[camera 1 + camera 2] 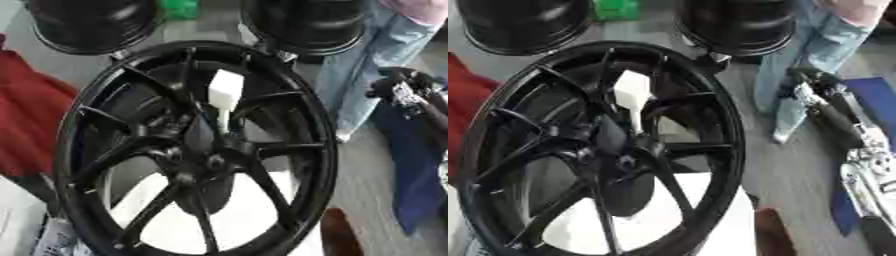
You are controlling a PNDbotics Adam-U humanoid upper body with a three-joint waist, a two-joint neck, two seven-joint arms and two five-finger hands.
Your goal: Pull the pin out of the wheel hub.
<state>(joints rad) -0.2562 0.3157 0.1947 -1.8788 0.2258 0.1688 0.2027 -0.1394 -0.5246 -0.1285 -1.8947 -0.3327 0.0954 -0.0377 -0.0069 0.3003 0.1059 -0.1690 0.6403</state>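
Standing in the hub of the black wheel [197, 150], the white pin [225, 97] looks light and stiff; its blocky head seems the best hold. Right hand [820, 95] hangs beside the rim, fingers unclear. Left hand unseen.

I see a grey floor [798, 165] around the work area, evenly lit. Two black drums [92, 22] stand at the far edge with a green object [181, 7] between them; red fabric [31, 120] lies at left, blue material [416, 165] at right.
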